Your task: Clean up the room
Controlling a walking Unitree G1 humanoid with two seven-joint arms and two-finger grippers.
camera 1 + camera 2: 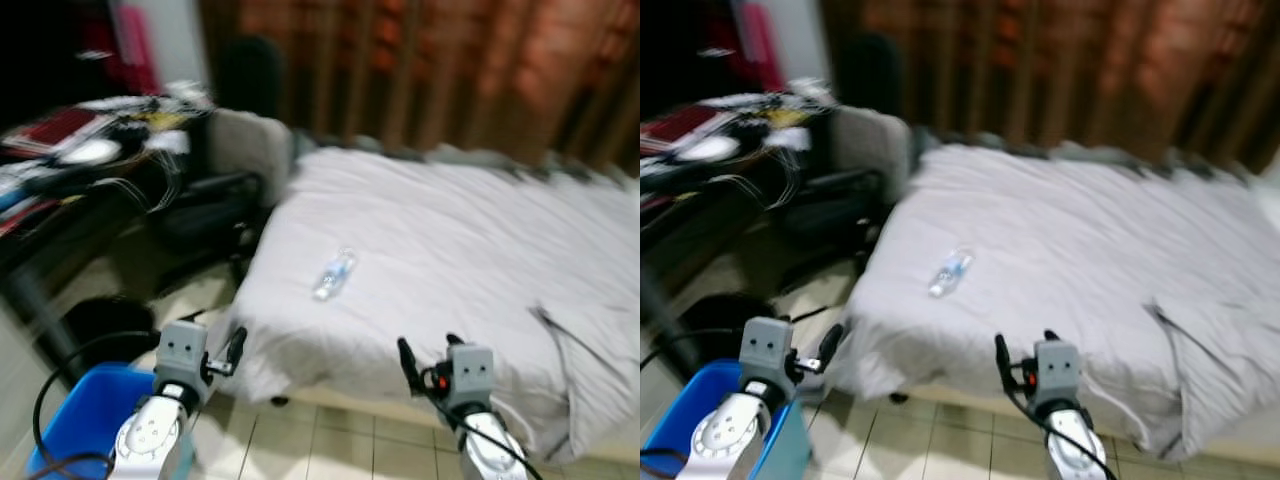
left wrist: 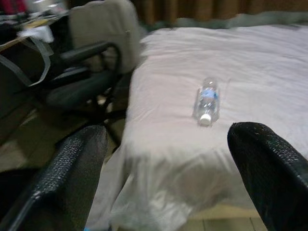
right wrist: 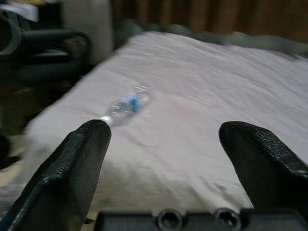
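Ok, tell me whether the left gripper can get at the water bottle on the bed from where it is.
Probably not yet. The left gripper, fingers open, hangs short of the bed's near edge, and the water bottle lies further in on the white cover. Nothing lies between them, so a step closer should bring it within reach.

Clear plastic bottle point(image 1: 334, 273); matt cloth sheet point(image 1: 470, 240)

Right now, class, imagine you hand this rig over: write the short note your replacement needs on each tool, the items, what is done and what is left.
Left tool: open, empty, raised before the bed's near-left corner.
Right tool: open, empty, raised before the bed's front edge.
Plastic bottle: lying on its side on the white bed, near the left edge, untouched.
Blue bin: on the floor by the left arm.
Done: nothing picked up.
Left: grasp the bottle and probably bin it; the cluttered desk likely needs tidying.
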